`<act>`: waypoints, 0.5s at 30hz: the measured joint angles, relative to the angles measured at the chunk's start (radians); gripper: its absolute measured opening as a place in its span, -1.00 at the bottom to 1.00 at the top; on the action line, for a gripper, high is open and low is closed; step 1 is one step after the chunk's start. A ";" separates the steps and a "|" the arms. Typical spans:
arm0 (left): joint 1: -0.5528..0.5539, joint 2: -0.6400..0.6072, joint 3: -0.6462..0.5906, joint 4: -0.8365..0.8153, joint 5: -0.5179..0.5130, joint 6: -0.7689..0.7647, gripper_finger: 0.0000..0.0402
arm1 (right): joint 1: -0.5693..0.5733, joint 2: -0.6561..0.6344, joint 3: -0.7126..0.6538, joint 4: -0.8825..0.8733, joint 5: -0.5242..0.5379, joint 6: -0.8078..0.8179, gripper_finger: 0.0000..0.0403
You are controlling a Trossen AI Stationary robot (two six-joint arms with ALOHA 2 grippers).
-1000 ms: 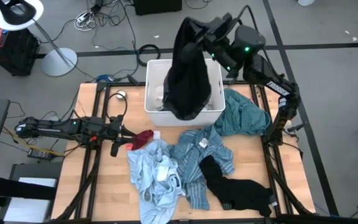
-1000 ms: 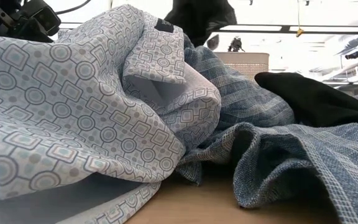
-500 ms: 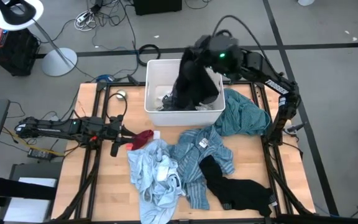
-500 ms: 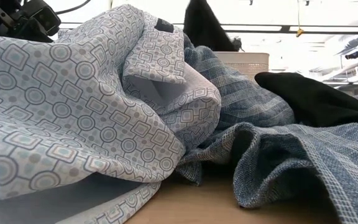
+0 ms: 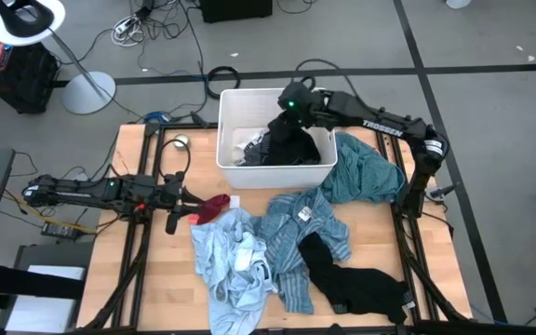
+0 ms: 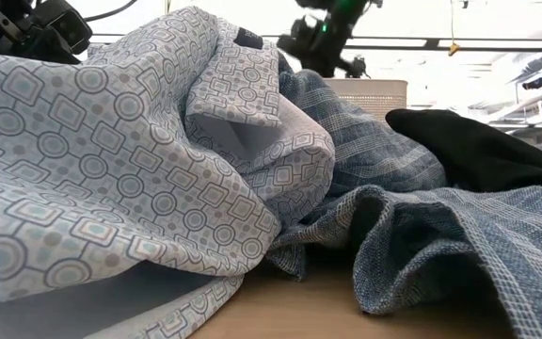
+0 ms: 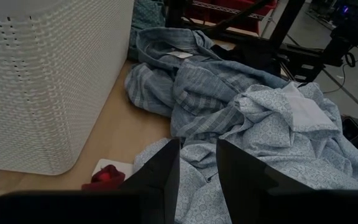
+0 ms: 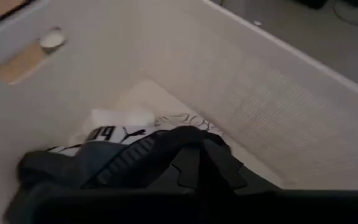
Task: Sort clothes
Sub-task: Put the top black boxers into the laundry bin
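A black garment [image 5: 287, 140] lies bunched in the white bin [image 5: 226, 121], with my right gripper [image 5: 291, 104] just above it and just starting to open. On the table lie a light blue patterned shirt [image 5: 235, 256], a blue striped shirt [image 5: 301, 233], a teal garment [image 5: 366, 172], another black garment [image 5: 352, 279] and a small red one [image 5: 214, 205]. At the table's left, beside the red garment, my left gripper [image 7: 197, 171] stands open with nothing between its fingers. My right gripper is starting to let go of the black garment at a bunched upper part [image 8: 185, 155], coming at it from above and slanting down into the bin. One layer or several, I cannot tell. The rest of the garment [image 8: 73, 168] is slack and heaped on the bin's floor.
The bin's perforated wall [image 7: 48, 74] stands close to my left gripper. A white printed item [image 8: 114, 127] lies in the bin under the black garment. Bare wood shows at the table's near left [image 5: 170, 279]. A lamp stand and cables lie on the floor beyond the table.
My right gripper has come down over the bin and tipped, carrying the black garment. The garment, which hung long and high above the bin, has sunk into it and bunched up on its floor.
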State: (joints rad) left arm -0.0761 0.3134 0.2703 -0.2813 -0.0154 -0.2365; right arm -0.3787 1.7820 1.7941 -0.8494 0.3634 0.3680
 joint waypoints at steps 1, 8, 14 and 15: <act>0.000 0.000 0.000 0.000 0.000 0.000 -0.45 | -0.004 -0.001 -0.039 0.033 0.000 0.010 -0.93; 0.000 0.000 0.000 0.000 -0.003 0.013 -0.45 | -0.027 0.000 -0.240 0.204 -0.003 0.096 -0.73; 0.000 0.000 0.000 0.000 -0.006 0.019 -0.45 | -0.049 -0.001 -0.323 0.224 -0.022 0.164 -0.40; 0.000 0.000 0.000 0.000 -0.006 0.019 -0.45 | -0.050 -0.001 -0.329 0.223 -0.031 0.166 -0.35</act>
State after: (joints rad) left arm -0.0761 0.3134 0.2707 -0.2813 -0.0216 -0.2173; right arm -0.4285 1.7813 1.4654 -0.6267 0.3320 0.5336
